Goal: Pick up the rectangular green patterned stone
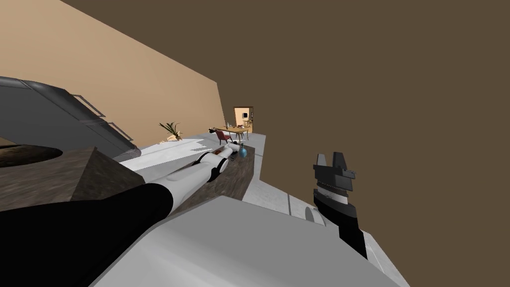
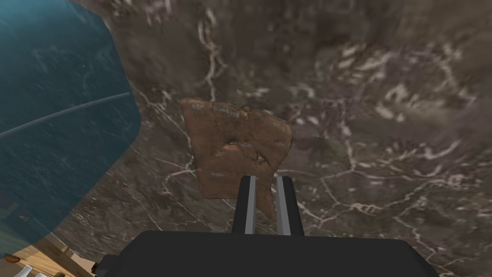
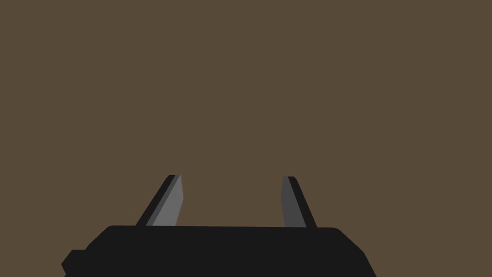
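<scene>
A flat, rough stone (image 2: 230, 139), reddish brown with pale flecks rather than green, lies against the dark veined marble counter (image 2: 384, 144). My left gripper (image 2: 264, 178) is shut on the stone's near corner, its two fingers only a narrow gap apart. I cannot tell whether the stone rests on the marble or hangs just above it. In the head view my left arm stretches far along the counter (image 1: 234, 179), with the left gripper (image 1: 237, 146) at its end. My right gripper (image 1: 332, 155) is held up at the right before a brown wall, open and holding nothing (image 3: 233, 176).
A blue-green glassy vessel (image 2: 53, 120) stands close beside the stone, small and round in the head view (image 1: 242, 152). A dark grey appliance (image 1: 50, 114) rises at the left. Beyond the counter's end are a potted plant (image 1: 171, 130) and a wooden table (image 1: 235, 129) with chairs.
</scene>
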{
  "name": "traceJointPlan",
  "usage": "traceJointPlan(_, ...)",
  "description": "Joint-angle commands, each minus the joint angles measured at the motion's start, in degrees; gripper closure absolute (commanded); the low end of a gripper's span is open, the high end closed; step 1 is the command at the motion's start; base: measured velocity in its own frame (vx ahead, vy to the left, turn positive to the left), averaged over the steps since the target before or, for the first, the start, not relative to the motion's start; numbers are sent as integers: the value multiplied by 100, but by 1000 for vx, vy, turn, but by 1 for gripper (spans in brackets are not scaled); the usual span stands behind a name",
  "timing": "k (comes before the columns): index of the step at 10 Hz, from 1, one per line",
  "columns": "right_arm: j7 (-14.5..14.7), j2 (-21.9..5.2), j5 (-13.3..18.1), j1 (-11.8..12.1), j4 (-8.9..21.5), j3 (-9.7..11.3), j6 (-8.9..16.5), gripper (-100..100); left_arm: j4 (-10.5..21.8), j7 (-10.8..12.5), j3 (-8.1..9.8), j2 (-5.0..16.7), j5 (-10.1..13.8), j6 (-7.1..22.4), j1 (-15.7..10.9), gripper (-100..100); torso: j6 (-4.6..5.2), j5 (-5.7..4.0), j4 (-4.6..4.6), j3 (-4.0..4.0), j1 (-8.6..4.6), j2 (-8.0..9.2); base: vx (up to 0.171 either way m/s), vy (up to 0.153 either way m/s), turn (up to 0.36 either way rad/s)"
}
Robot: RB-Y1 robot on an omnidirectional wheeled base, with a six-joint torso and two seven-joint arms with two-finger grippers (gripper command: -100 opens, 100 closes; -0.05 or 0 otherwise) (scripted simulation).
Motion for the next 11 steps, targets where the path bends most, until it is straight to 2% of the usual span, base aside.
traceJointPlan(1,0,0,0,0,0,0,0,0,19,-117,-41,-93,14,-30,-69,100,0,0,0,0,0,0,24,-39,247)
traceJointPlan(3,0,1,0,2,0,0,0,0,-97,-345,-114,-257,44,38,-137,100,-12,-7,-1,-5,-25,-11,88,-106,366)
traceJointPlan(4,0,1,0,2,0,0,0,0,-97,-345,-114,-257,44,38,-137,100,-6,-8,-3,-9,-30,-17,45,-49,161)
traceJointPlan(7,0,1,0,2,0,0,0,0,-271,-688,-223,-503,89,141,-240,100,-11,-8,-2,-8,-25,-16,65,-89,339)
traceJointPlan(10,0,0,0,1,0,0,0,0,-329,-802,-260,-585,105,175,-274,100,-6,-3,-2,-4,-5,-8,31,-42,150)
traceJointPlan(11,0,0,0,0,0,0,0,0,-217,-801,-251,-568,107,99,-315,100,-4,-2,-1,-3,-1,-6,9,-13,14)
